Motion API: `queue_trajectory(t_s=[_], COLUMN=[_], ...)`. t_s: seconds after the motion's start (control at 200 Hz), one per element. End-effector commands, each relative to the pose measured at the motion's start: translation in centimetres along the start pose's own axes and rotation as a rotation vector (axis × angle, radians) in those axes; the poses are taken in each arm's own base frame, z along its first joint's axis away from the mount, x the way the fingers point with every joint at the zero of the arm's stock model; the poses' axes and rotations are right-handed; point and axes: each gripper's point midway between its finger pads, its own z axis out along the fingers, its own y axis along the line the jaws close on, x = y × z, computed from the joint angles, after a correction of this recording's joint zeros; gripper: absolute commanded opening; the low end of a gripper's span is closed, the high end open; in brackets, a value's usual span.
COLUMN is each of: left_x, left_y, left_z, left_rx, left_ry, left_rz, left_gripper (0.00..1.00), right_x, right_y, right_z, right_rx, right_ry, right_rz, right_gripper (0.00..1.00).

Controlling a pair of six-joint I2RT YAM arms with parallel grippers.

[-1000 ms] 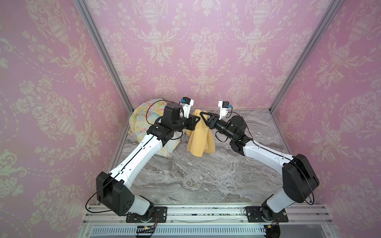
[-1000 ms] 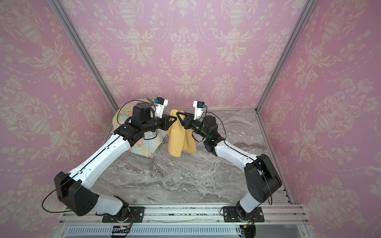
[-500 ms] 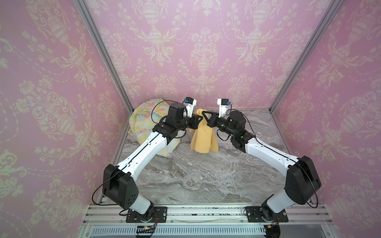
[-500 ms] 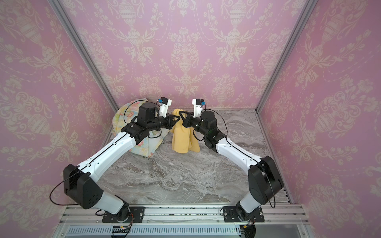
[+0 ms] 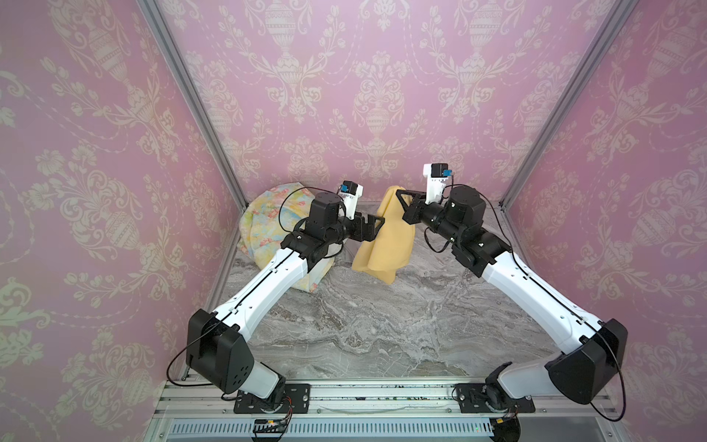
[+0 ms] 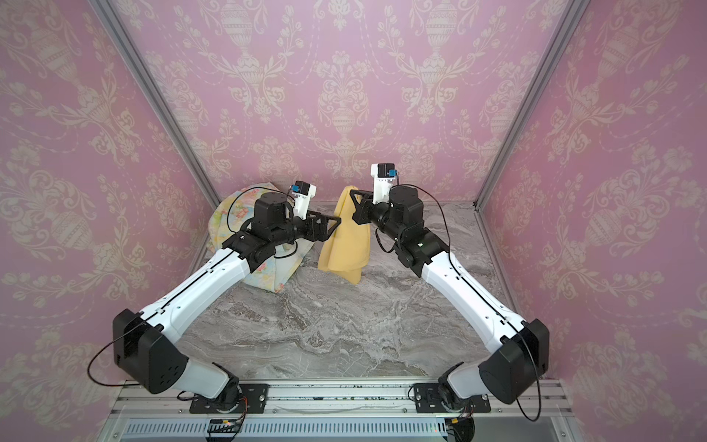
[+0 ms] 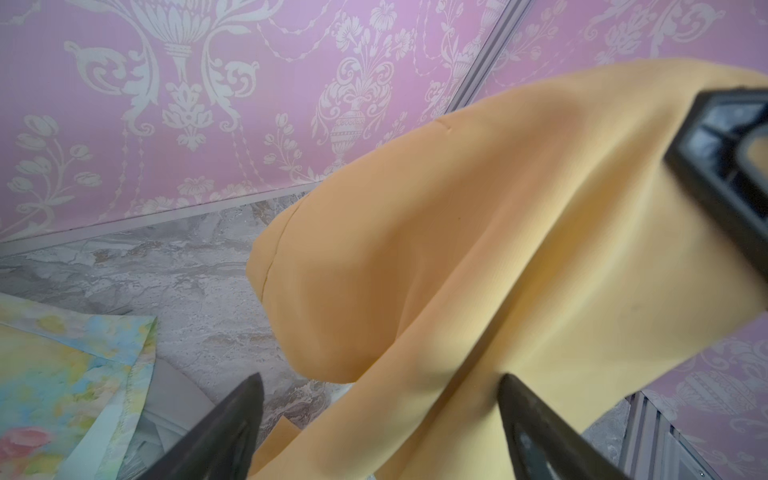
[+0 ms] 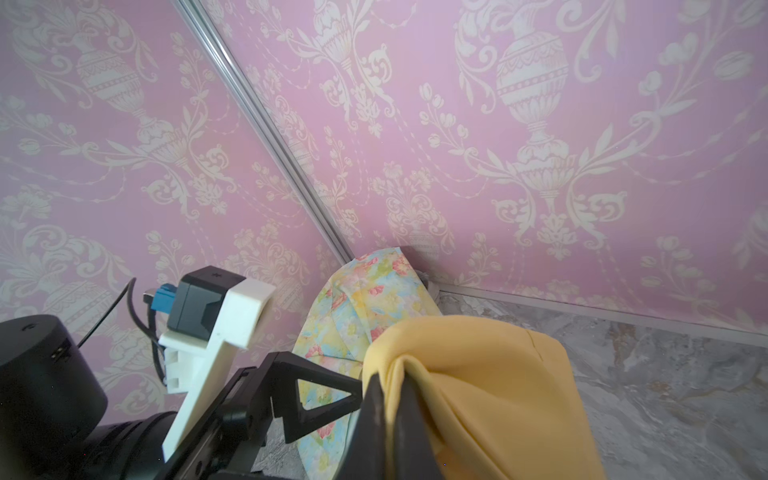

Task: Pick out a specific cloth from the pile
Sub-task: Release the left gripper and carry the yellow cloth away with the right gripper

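Our right end effector [image 8: 390, 386] is clamped on the mustard-yellow cloth [image 5: 386, 237], which hangs over the far desk [image 5: 382, 325], just right of the floral pile [image 5: 267, 218] and apart from it. Our left end effector [image 5: 377, 225] stands wide beside it. We judge only the set-down left.

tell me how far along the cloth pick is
Done: the mustard cloth is out of the floral pile and hangs apart from it. In hand: the right gripper is shut on the cloth's top fold; the left gripper is open, its jaws either side of the cloth without pinching it. To do, likely: carry the cloth clear and set it down; whether its lower end touches the table is unclear.
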Motion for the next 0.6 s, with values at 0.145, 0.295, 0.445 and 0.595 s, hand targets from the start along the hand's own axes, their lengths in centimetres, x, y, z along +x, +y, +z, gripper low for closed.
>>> queue_trajectory(t_s=[0.145, 0.295, 0.445, 0.595], left_x=[1.5, 2.8, 4.0, 5.3], left_y=[1.6, 3.0, 3.2, 3.3], left_z=[-1.7, -2.6, -3.1, -2.7], left_rx=[-0.114, -0.203, -0.21, -0.191], left_ry=[0.061, 0.163, 0.2, 0.196], left_rz=[0.072, 0.096, 0.089, 0.065], left_gripper=[0.99, 0.99, 0.99, 0.99], right_x=[-6.1, -7.5, -9.0, -9.8], right_y=[-4.4, -7.6, -10.2, -12.0], right_z=[-6.6, -10.7, -14.4, -16.3], right_rx=[0.192, 0.32, 0.439, 0.502], right_ry=[-0.086, -0.096, -0.099, -0.081], right_rz=[-0.082, -0.092, -0.106, -0.087], right_gripper=[0.0, 0.0, 0.0, 0.0])
